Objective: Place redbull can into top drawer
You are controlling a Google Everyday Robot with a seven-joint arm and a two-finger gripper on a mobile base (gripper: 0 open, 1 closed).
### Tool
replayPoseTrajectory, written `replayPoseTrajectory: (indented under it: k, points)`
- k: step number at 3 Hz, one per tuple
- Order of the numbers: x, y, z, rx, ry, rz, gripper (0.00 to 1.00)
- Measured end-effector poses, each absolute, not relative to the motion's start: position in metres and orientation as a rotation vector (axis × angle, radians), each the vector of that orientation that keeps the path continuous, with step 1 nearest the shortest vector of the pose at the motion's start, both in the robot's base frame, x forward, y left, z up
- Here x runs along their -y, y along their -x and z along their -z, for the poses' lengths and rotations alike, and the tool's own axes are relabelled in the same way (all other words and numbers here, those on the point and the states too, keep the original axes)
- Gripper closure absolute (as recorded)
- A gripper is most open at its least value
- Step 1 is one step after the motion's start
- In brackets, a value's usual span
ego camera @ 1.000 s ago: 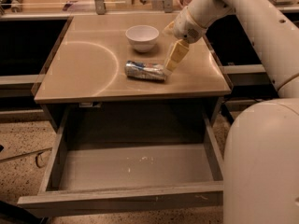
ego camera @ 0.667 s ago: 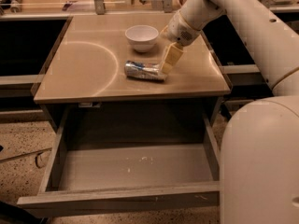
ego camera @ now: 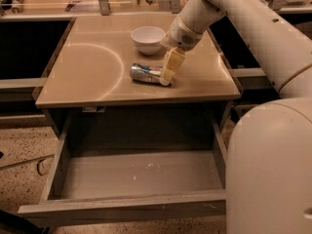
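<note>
**Redbull can (ego camera: 146,73) lies on the counter (ego camera: 87,67), gripper (ego camera: 168,75) at its right end**

Slim and silver with blue patches, its skin dented and wrinkled, the can lies on its side near the counter's front edge, just in front of the white bowl (ego camera: 147,38). The gripper reaches down to the can's right end and overlaps it; it is spread, not pinching the can. Below, the top drawer (ego camera: 122,209) stands open, grey wood-grain, with white scuffs on its floor.
</note>
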State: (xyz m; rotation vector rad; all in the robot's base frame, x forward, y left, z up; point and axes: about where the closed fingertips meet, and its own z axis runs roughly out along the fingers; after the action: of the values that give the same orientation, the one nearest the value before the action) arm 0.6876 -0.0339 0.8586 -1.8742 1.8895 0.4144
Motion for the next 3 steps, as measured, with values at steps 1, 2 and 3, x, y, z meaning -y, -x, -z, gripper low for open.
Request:
replayPoseTrajectory:
  k: [1, 2, 3]
  points:
    - [0.034, -0.688, -0.859, -1.890, 1.874, -0.415, 0.00]
    - [0.028, -0.689, -0.846, -1.902, 1.871, -0.457, 0.00]
    - [0.024, -0.691, -0.834, -1.905, 1.863, -0.494, 0.00]
